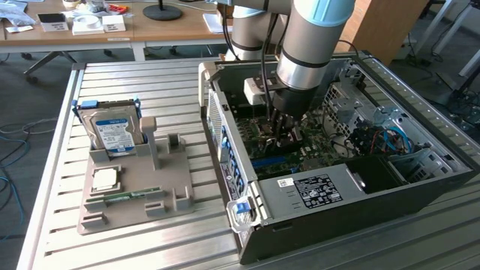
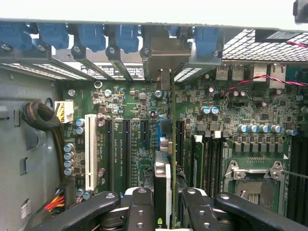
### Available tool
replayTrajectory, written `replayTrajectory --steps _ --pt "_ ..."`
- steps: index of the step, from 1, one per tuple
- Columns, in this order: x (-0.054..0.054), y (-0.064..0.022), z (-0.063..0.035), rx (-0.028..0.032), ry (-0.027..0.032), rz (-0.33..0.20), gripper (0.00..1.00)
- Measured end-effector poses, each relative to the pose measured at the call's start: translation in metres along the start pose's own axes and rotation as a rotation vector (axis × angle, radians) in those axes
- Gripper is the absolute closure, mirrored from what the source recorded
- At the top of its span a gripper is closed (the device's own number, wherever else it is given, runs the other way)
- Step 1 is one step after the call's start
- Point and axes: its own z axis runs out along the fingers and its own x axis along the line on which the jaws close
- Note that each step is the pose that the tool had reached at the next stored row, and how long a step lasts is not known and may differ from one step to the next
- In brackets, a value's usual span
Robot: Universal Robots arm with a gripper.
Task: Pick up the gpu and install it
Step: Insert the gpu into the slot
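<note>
Gripper (image 1: pixel 282 130) (image 2: pixel 163 198), half closed, clamps one gpu (image 2: pixel 162 175) edge-on over motherboard slots inside one open computer case (image 1: pixel 338 225) (exterior view's right); one hard drive (image 1: pixel 112 132), one memory stick (image 1: pixel 123 196) in holder (image 1: pixel 135 216), exterior view's left.

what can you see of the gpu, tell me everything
The gpu shows edge-on in the wrist view: a slim card with a dark face, a thin green board edge and a silver metal bracket at the end by the case's rear panel. It stands on edge over the motherboard, along the blue slot, clamped in the gripper. Whether it is fully seated I cannot tell.
</note>
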Motion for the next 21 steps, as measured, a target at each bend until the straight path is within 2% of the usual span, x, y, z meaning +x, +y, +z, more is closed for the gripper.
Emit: replayTrajectory --steps 21 --pt "0.0001 0.0006 0.0053 0.0000 0.0000 0.000 0.73"
